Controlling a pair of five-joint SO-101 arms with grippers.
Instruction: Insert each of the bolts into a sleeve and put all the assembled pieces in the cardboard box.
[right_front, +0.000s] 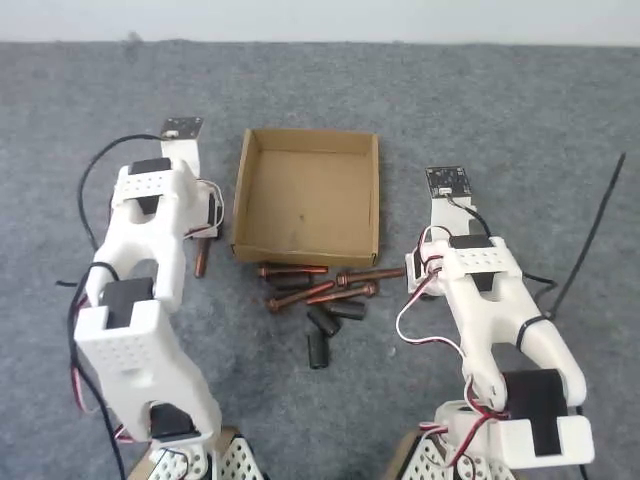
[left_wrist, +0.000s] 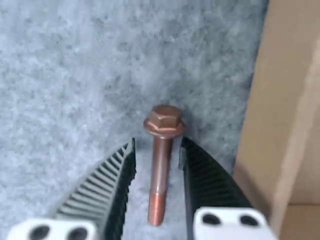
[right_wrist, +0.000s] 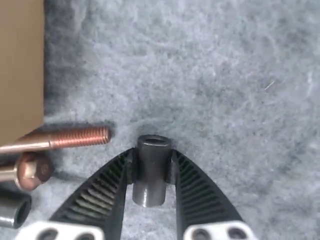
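A copper bolt (left_wrist: 161, 165) lies on the grey carpet between the fingers of my left gripper (left_wrist: 156, 145), which is open with a small gap on each side of the shaft. In the high view this bolt (right_front: 201, 257) lies just left of the cardboard box (right_front: 240, 190). My right gripper (right_wrist: 152, 152) is shut on a black sleeve (right_wrist: 151, 167), both pads pressing its sides and its bore facing away. In the high view the right gripper (right_front: 420, 278) sits right of the pile of loose bolts (right_front: 300, 297) and sleeves (right_front: 323, 320).
The box is empty inside. Several bolts (right_front: 292, 270) lie just below its front wall, with three black sleeves (right_front: 318, 350) under them. In the right wrist view a bolt's threaded end (right_wrist: 75, 137), a bolt head (right_wrist: 31, 171) and the box wall (right_wrist: 20, 65) lie close by.
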